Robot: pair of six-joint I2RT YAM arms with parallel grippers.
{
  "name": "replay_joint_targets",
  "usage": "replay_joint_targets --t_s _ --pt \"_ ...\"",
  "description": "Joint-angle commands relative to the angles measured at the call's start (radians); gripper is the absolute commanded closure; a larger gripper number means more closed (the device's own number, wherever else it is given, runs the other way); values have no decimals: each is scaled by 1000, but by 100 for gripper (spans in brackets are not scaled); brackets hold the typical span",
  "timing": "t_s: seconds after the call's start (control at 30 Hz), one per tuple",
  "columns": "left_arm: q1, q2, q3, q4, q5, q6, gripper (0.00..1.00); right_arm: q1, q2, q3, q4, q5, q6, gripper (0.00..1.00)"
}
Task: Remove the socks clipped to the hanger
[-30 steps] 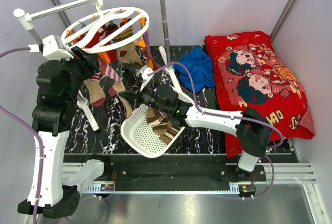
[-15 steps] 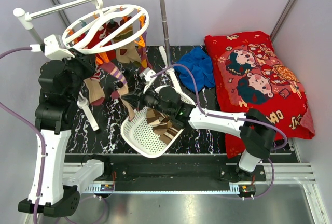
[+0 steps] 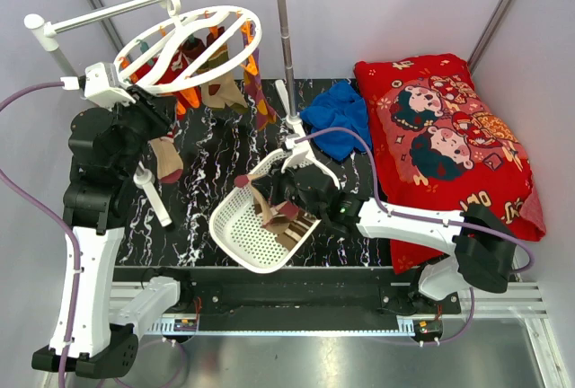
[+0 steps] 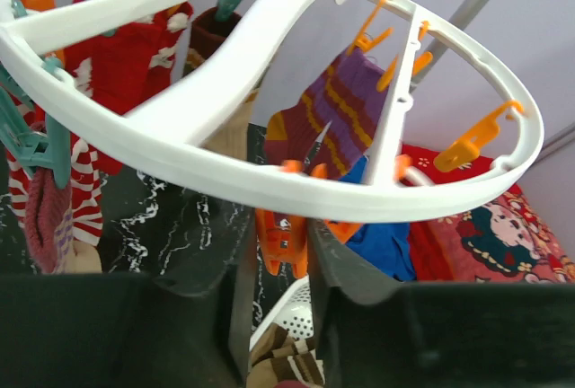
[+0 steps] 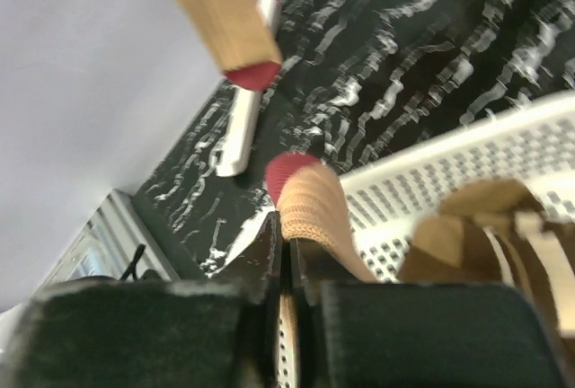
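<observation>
The white round hanger [image 3: 189, 47] hangs from the rail at the upper left, with several socks clipped to it: a purple striped one [image 4: 337, 110], red ones [image 4: 126, 65] and a red-white striped one [image 4: 54, 190]. My left gripper [image 3: 162, 105] sits just under the ring's near rim [image 4: 269, 186], and its jaws are partly open near an orange clip [image 4: 286, 240]. My right gripper [image 3: 269, 201] is shut on a tan sock with a red toe [image 5: 310, 204], held over the rim of the white perforated basket [image 3: 235, 231]. Brown striped socks [image 3: 289, 217] lie in the basket.
The rack's upright pole [image 3: 284, 38] stands behind the basket, and its white foot [image 3: 153, 195] lies on the black marbled mat. A blue cloth [image 3: 340, 119] and a big red cartoon-print pillow [image 3: 445, 136] lie to the right.
My right gripper has pulled the tan sock off the hanger and carried it down and right over the basket. The ring has swung back and up. My left gripper has stayed at the rim.
</observation>
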Motion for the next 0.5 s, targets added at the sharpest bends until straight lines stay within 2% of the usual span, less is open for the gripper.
replay_joint_targets --t_s 0.0,0.03,0.07,0.13,0.23,0.37,0.47 --pt "4 -13 3 64 95 16 59 1 -48 -46 -74 145 109 76" --pt "4 -21 -5 63 95 16 46 -1 -42 -45 -83 160 117 70" --pt "4 -26 -8 60 86 19 40 1 -36 -45 -98 171 124 61" --pt "5 -35 -17 45 85 34 30 1 -22 -43 -100 186 128 55" --pt "4 -36 -5 2 100 60 26 -1 -22 -37 -97 193 112 45" --pt "4 -82 -34 -41 5 74 22 1 -39 -40 -57 165 77 34" --pt "4 -108 -54 -46 -24 102 20 -1 -54 -71 16 130 54 18"
